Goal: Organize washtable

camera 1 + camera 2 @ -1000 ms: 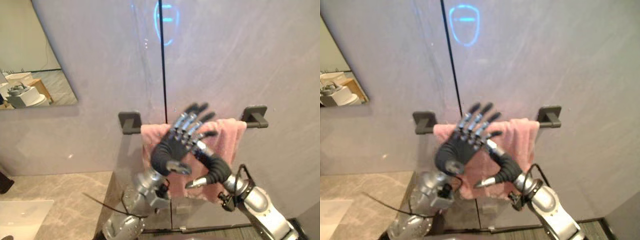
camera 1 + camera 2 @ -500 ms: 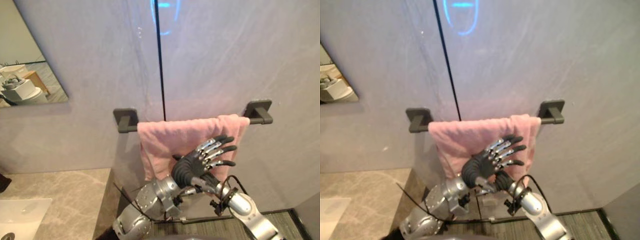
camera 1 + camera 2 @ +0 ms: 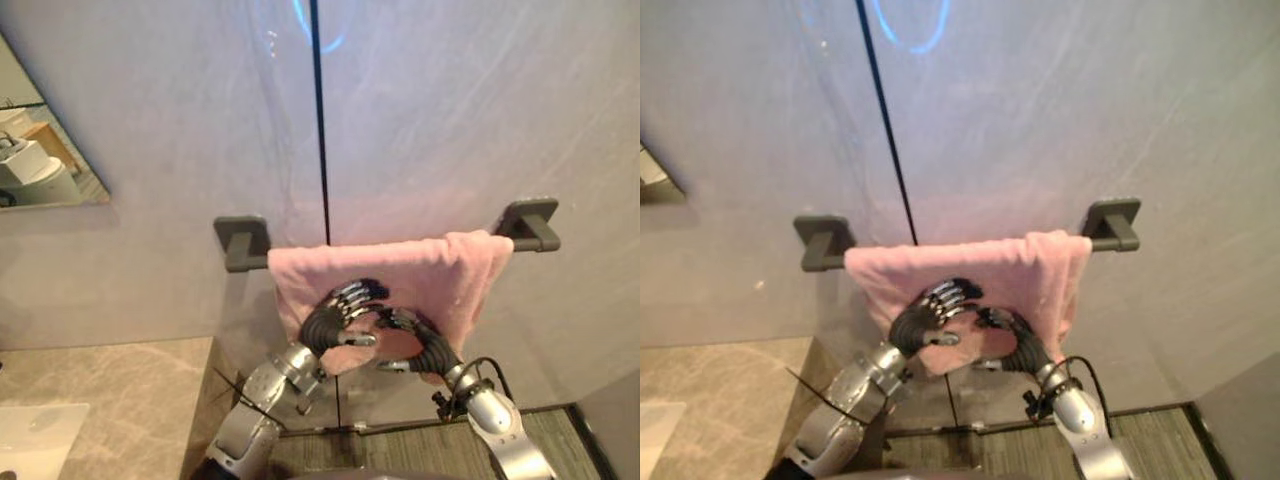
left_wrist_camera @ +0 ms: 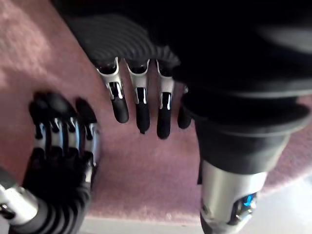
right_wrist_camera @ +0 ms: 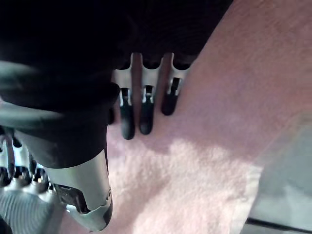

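Below the dark grey wall-mounted towel bar (image 3: 240,243), the left hand (image 3: 330,322) and right hand (image 3: 420,340) rest side by side on the draped pink terry towel (image 3: 440,280). The wrist views reveal loosely extended fingertips (image 4: 142,117) lying on cloth, gripping nothing.

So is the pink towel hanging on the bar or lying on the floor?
Hanging. The pink towel drapes over the wall bar, spread along it; the left hand and right hand rest against its lower part.
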